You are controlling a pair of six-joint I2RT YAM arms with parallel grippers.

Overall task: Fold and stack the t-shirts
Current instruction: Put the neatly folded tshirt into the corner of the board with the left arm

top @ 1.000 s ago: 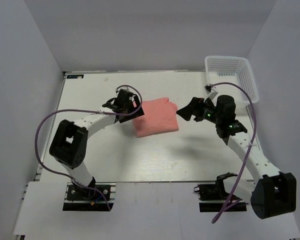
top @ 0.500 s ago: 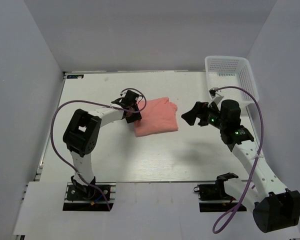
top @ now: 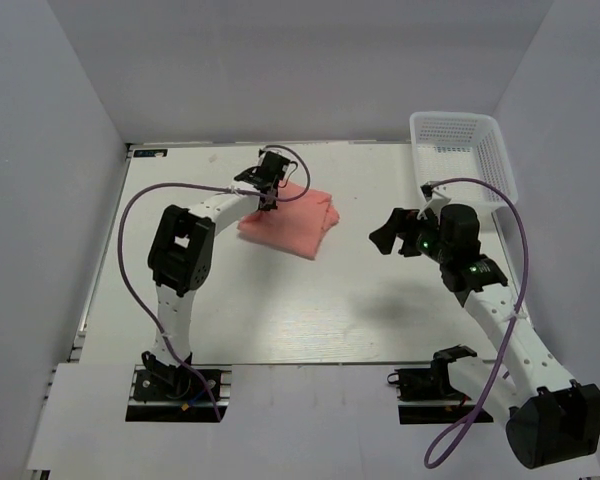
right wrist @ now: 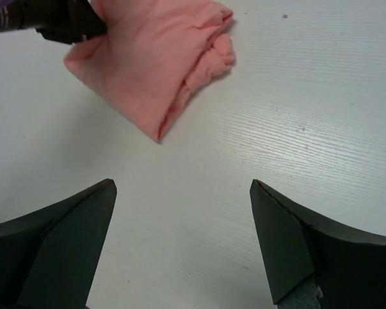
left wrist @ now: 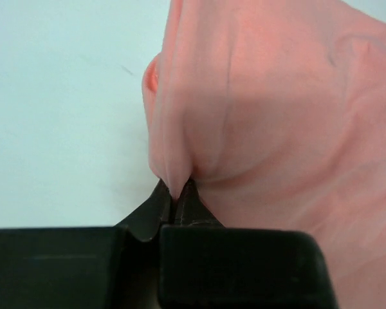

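A robotics lab test cell: plain white panel walls (top: 310,70) enclose a white wood-grain surface (top: 310,310); a white-and-black left arm (top: 180,262) and right arm (top: 495,305) are bolted at its edge.

left arm (top: 212,207) stretched far forward, left gripper (left wrist: 177,201) pinched shut on the t-shirt (left wrist: 264,96), right arm (top: 488,295) bent, right gripper (right wrist: 182,185) spread wide

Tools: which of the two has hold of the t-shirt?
The left tool, shut on a fold of the salmon-pink t-shirt; the right tool stands open, apart from the cloth.
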